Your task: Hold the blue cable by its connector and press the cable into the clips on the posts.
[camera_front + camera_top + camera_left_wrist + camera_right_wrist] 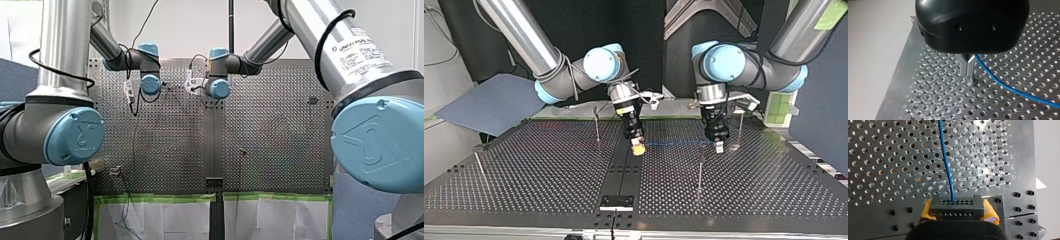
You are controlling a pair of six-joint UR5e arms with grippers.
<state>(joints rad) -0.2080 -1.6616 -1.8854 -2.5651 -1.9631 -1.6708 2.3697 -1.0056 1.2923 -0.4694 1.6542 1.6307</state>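
table [549,170]: perforated plate, fills the lower half of the top view.
posts: thin rods. One [700,167] is right of centre, just in front of the cable. One [596,125] is left of centre and one [740,127] is further right. You can't make out the clips, too small.
blue cable [674,144]: strung across the middle of the top view between both pincers, just above the table and not in any clip. I'd guess it's light and floppy, so keep it taut or it'll sag.
right pincer [638,148]: centre of the top view, yellow pads clenched on the connector.
left pincer [719,145]: right of centre, metal fingers pressed together, apparently pinching the cable.
connector [957,207]: small dark block with rows of holes. It looks rigid, so that's your hold, not the wire.
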